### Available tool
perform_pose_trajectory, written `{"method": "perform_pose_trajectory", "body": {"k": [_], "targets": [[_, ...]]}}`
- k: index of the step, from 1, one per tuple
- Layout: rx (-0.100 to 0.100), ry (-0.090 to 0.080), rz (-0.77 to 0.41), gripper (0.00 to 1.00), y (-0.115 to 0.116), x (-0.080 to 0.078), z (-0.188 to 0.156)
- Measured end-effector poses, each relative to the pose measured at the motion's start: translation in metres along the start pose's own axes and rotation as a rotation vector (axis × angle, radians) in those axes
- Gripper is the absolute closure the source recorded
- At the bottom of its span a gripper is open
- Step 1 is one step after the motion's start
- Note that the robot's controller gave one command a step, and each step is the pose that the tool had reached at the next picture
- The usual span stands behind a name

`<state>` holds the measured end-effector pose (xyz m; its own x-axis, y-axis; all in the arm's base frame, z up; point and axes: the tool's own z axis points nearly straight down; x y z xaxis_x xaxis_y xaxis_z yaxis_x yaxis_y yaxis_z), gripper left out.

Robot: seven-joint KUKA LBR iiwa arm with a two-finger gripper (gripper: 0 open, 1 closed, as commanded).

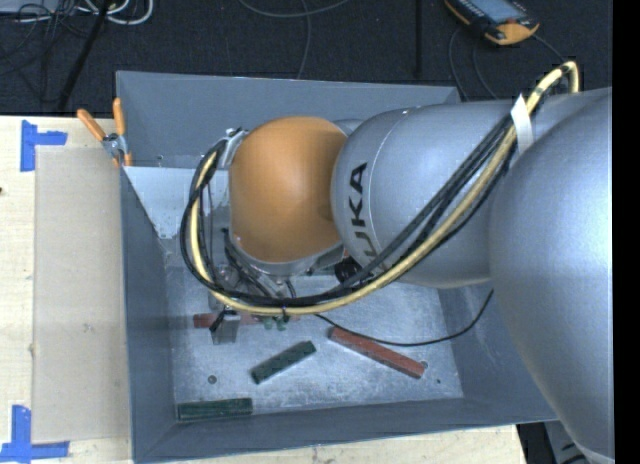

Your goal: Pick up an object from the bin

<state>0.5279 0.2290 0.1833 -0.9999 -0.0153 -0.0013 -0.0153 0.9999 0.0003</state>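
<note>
Big silver arm [560, 252] fills the foreground, sweeping in from the right, with its orange cover [285, 187] hanging over the middle of the bin [145, 352]. Under that cover sits the pincer [228, 320], low on the left part of the floor. Whether it is apart or together, I cannot tell; the wrist hides it.

Right beside it on the left lies a red bit [205, 321], and that looks like the likely pick. A green bit [275, 323] lies just to its right. Further out are a green strip [283, 361], then a long red strip [377, 351], and down by the front wall a dark strip [215, 409].

To do this well, centre squarely over the red bit, come straight down, close across its narrow side, and lift clear of the left wall.
</note>
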Motion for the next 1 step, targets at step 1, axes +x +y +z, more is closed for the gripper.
{"method": "perform_pose_trajectory", "body": {"k": [1], "targets": [[0.002,0.004,-0.076,1.00,0.0030,0.0169,-0.0180]]}}
